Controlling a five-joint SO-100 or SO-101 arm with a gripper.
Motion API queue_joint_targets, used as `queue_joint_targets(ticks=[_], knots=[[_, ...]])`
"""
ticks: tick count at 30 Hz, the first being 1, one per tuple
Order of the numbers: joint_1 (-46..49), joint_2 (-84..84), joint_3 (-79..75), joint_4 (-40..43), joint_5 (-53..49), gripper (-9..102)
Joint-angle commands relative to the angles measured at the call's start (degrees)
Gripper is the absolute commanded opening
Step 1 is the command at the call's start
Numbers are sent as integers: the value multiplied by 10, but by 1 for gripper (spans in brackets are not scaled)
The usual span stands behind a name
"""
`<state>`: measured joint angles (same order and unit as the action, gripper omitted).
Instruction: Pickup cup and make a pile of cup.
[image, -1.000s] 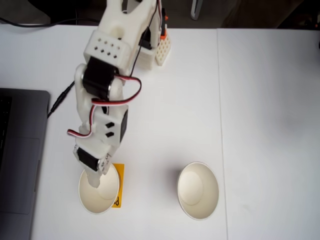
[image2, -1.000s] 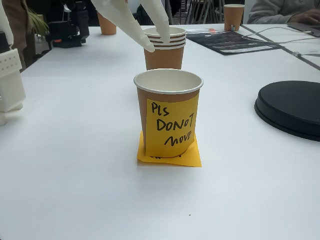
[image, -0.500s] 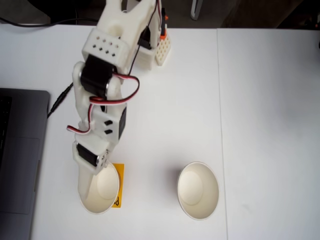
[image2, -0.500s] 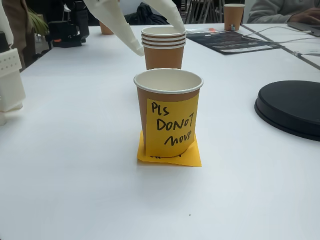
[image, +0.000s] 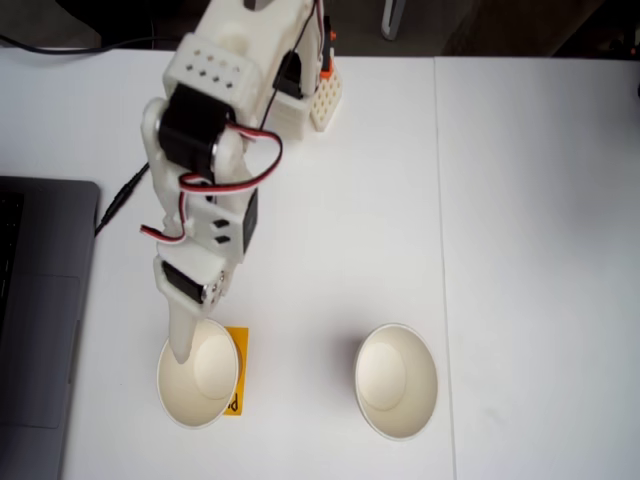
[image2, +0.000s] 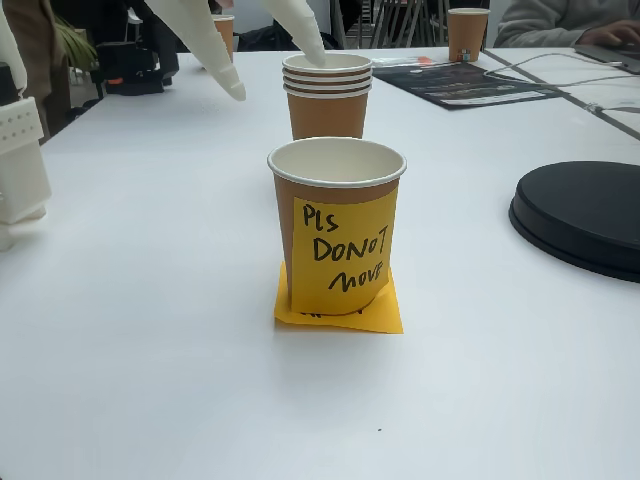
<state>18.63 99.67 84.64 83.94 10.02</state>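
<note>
A paper cup (image: 198, 385) stands at the lower left on an orange sticky note (image: 236, 370). In the low fixed view it is the near cup (image2: 336, 165), with a yellow handwritten note on its brown wall. The pile of cup (image2: 327, 100), showing several stacked rims, stands behind it. From above the pile (image: 395, 380) looks like one cup. My gripper (image: 188, 345) hangs over the noted cup's upper left rim. In the low view my gripper (image2: 275, 78) is open and holds nothing. One fingertip (image2: 310, 50) overlaps the pile's rim in the picture.
A grey laptop (image: 40, 320) lies at the table's left edge. A white perforated block (image: 322, 95) sits by the arm's base. A black disc (image2: 580, 220) lies at the right. Another cup (image2: 468, 30) and dark papers (image2: 470, 80) are far back.
The gripper has lifted and drawn back toward the arm's base. In the low view its fingers moved left and spread wider. The cups stayed put.
</note>
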Motion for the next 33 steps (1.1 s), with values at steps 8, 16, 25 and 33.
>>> queue_joint_targets(ticks=[8, 16, 25, 33], knots=[[-2, -28, -58, -2, 4, 30], [-2, -70, -59, -3, 4, 30], [-3, -121, -86, -4, 4, 30], [-4, -192, -156, -4, 4, 30]])
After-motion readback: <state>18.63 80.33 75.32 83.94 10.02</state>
